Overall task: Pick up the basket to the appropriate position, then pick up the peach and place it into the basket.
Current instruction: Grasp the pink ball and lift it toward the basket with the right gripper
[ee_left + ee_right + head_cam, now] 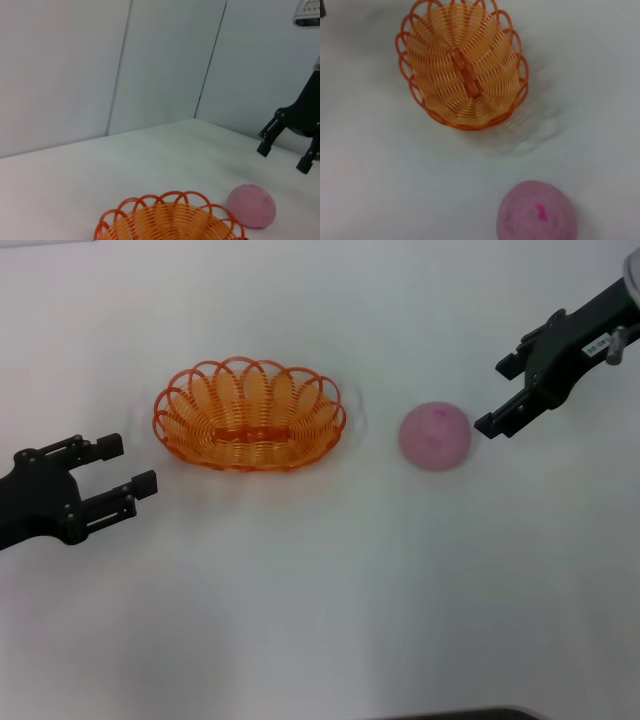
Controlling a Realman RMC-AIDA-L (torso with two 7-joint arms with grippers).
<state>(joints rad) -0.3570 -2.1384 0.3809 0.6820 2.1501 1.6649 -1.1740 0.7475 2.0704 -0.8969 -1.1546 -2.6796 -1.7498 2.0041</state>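
Note:
The orange wire basket (249,416) stands empty on the white table, left of centre; it also shows as basket (167,220) and basket (462,65) in the wrist views. To its right lies the pink peach (435,435), seen too as peach (251,205) and peach (537,212). My left gripper (128,466) is open, low and just left of the basket, holding nothing. My right gripper (497,395) is open, close to the peach's right side and not touching it; the left wrist view shows this right gripper (283,156) above the peach.
The white table (320,620) stretches wide in front of the objects. Pale wall panels (100,65) rise behind the table's far edge. A dark edge (470,714) shows at the bottom of the head view.

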